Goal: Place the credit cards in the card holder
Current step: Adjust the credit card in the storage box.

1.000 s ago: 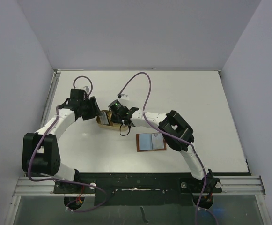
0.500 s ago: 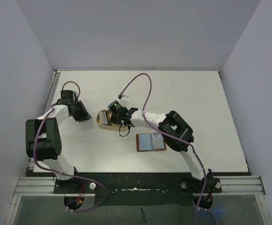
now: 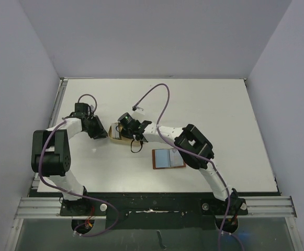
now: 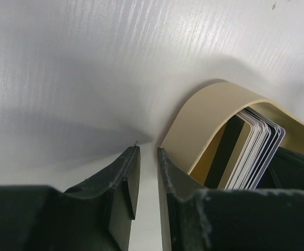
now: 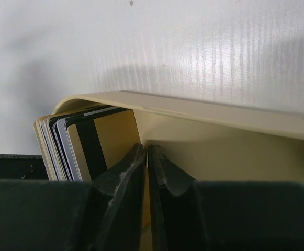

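A stack of credit cards [image 5: 63, 144] stands on edge in the tan round-ended tray [image 3: 113, 134]; the innermost card is tan with a black stripe [image 5: 91, 144]. My right gripper [image 5: 147, 148] is down inside the tray beside that card, its jaws almost touching; whether the card's edge is pinched does not show. My left gripper [image 4: 147, 150] sits on the table just outside the tray's left end [image 4: 204, 112], a narrow empty gap between its fingers. The card holder [image 3: 155, 159] lies open on the table to the right, with a pale blue card [image 3: 163, 158] on it.
The right arm's purple cable [image 3: 159, 91] loops over the table behind the tray. White walls close the table on three sides. The right arm's elbow [image 3: 193, 146] hangs just right of the card holder.
The left arm swung out to the left, then came back to the tray's left end with its jaws narrowed. The right gripper stayed in the tray and edged slightly left.
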{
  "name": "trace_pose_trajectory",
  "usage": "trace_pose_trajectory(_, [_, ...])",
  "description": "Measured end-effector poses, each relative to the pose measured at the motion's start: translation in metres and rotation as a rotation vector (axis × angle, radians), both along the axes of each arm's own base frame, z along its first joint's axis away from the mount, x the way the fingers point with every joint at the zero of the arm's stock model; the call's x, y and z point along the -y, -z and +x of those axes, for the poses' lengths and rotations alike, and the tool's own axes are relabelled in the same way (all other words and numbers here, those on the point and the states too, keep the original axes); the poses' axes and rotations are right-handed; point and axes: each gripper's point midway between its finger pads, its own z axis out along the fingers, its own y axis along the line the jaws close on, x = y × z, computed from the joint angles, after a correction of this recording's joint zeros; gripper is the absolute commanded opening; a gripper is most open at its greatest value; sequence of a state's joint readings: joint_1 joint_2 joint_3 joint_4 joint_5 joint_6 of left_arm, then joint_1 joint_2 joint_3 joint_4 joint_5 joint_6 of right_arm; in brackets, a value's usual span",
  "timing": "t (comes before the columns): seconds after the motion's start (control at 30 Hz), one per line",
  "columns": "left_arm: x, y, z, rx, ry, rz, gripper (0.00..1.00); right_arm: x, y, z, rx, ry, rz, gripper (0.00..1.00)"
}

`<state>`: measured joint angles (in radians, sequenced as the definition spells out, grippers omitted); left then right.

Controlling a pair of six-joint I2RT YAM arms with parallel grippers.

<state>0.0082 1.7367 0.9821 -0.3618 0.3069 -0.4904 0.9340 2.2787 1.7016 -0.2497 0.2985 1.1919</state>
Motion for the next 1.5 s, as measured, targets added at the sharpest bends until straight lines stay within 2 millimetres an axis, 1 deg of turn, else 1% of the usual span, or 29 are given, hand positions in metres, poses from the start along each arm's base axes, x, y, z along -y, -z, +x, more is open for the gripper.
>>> trace_pose_trajectory(0.1, [0.0, -0.003, 0.001, 0.01, 0.0, 0.0, 0.19, -0.005, 0.0, 0.003, 0.005, 0.013, 0.027, 0.11])
trace_pose_trajectory(0.27, [0.0, -0.006, 0.001, 0.016, -0.004, 0.001, 0.2, -0.006, -0.001, 0.004, 0.004, 0.031, 0.044, 0.11])
trace_pose_trajectory(0.4, [-0.002, -0.007, 0.001, 0.017, -0.009, 0.012, 0.28, -0.006, -0.001, 0.005, 0.004, 0.042, 0.048, 0.11])
trace_pose_trajectory(0.5, [-0.006, -0.013, 0.0, 0.028, -0.018, 0.034, 0.32, -0.005, 0.0, 0.005, 0.008, 0.044, 0.043, 0.11])
trace_pose_trajectory(0.6, [-0.012, -0.03, 0.005, 0.067, -0.034, 0.068, 0.36, -0.005, 0.0, 0.005, 0.016, 0.041, 0.039, 0.11])
trace_pose_trajectory(0.73, [-0.018, -0.063, 0.02, 0.166, -0.053, 0.102, 0.39, -0.003, 0.0, 0.003, 0.025, 0.034, 0.04, 0.11])
trace_pose_trajectory(0.83, [-0.018, -0.085, 0.027, 0.231, -0.049, 0.112, 0.39, 0.002, 0.0, 0.001, 0.029, 0.027, 0.034, 0.13])
trace_pose_trajectory(0.87, [-0.018, -0.089, 0.027, 0.246, -0.044, 0.114, 0.4, 0.003, 0.0, 0.001, 0.033, 0.022, 0.032, 0.13])
trace_pose_trajectory(1.03, [0.002, -0.102, 0.024, 0.29, 0.026, 0.117, 0.4, 0.01, 0.0, 0.0, 0.06, -0.016, 0.02, 0.13])
trace_pose_trajectory(1.2, [0.027, -0.103, 0.017, 0.301, 0.103, 0.121, 0.42, 0.012, 0.0, -0.002, 0.077, -0.052, 0.019, 0.13])
trace_pose_trajectory(1.3, [0.034, -0.101, 0.014, 0.298, 0.127, 0.14, 0.44, 0.015, 0.0, -0.003, 0.081, -0.072, 0.015, 0.13])
trace_pose_trajectory(1.4, [0.036, -0.1, 0.011, 0.29, 0.136, 0.171, 0.47, 0.017, 0.0, -0.003, 0.092, -0.092, 0.005, 0.13])
trace_pose_trajectory(1.5, [0.039, -0.1, 0.012, 0.287, 0.151, 0.205, 0.48, 0.019, 0.0, -0.004, 0.104, -0.114, -0.013, 0.13])
